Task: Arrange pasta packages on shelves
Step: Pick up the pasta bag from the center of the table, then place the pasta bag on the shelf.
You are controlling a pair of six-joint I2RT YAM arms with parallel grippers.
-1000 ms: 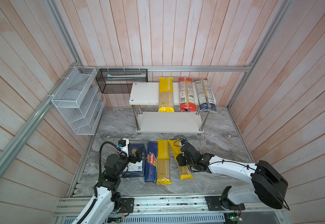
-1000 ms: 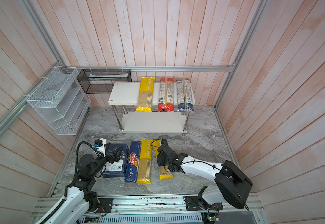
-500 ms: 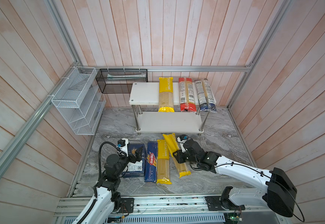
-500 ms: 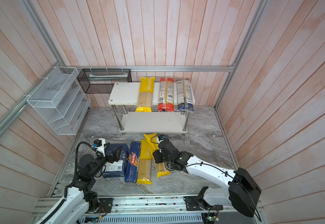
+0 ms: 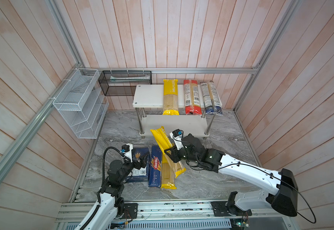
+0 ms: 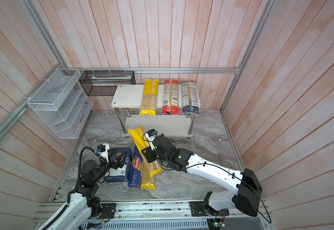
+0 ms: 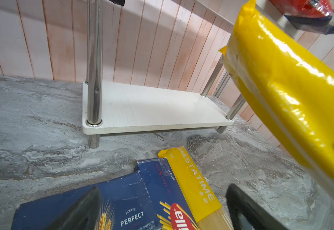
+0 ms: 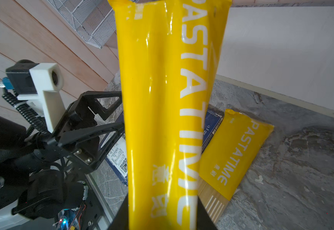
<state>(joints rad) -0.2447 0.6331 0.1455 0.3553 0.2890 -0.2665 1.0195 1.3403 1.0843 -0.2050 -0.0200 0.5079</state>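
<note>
Right gripper (image 5: 169, 153) is clamped across the middle of a yellow PASTATIME spaghetti bag (image 5: 160, 138). The bag is raised and tilted, its far end just in front of the lower shelf (image 5: 190, 124). Left gripper (image 5: 142, 160), jaws spread and holding nothing, hovers over a dark blue pasta box (image 5: 141, 173), farther from that shelf.
</note>
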